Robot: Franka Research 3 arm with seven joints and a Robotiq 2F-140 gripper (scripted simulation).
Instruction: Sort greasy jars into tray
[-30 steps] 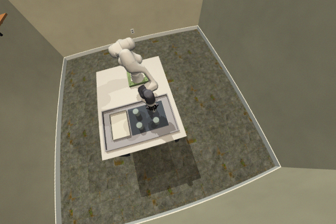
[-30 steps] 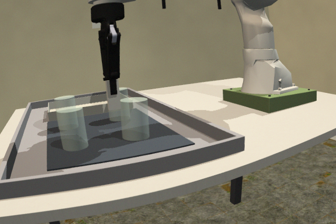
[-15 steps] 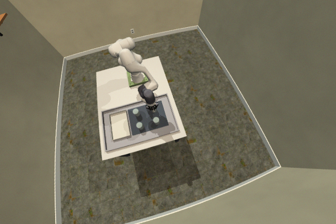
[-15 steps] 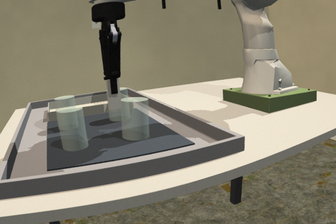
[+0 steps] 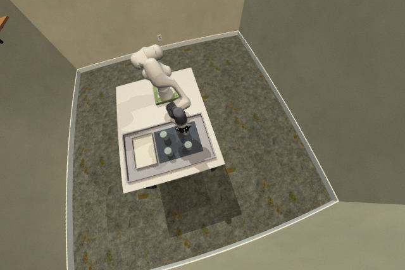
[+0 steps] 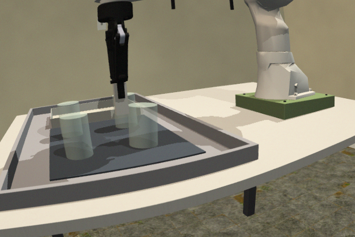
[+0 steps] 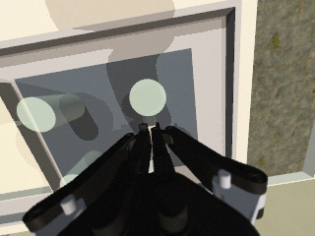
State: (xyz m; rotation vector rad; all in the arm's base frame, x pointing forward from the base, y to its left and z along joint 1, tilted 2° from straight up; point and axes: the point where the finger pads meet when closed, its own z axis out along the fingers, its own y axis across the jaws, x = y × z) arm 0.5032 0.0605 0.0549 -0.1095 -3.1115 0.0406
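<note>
Four clear glass jars stand mouth down on the dark mat (image 5: 176, 157) (image 6: 128, 160) (image 7: 177, 74). My gripper (image 5: 183, 129) (image 6: 120, 94) (image 7: 152, 121) is shut and empty. Its tips are down at jar-top height, right beside the jar nearest the robot base (image 6: 142, 125) (image 7: 147, 97), on the side facing away from the base. That jar is hidden under the gripper in the overhead view. The other jars are the one (image 5: 163, 135) (image 6: 123, 116) (image 7: 35, 114) near the tray, the one (image 5: 168, 151) (image 6: 69, 108) (image 7: 79, 172) beside it, and the one (image 5: 188, 144) (image 6: 75, 136) at the front. The cream tray (image 5: 143, 152) (image 6: 91, 111) is empty.
Mat and tray lie inside a grey rimmed steel top (image 5: 205, 136) (image 6: 200, 160) on the white table. The arm's green base (image 5: 166, 97) (image 6: 286, 105) stands behind it. The table edge and the floor are close beyond the steel rim (image 7: 228, 98).
</note>
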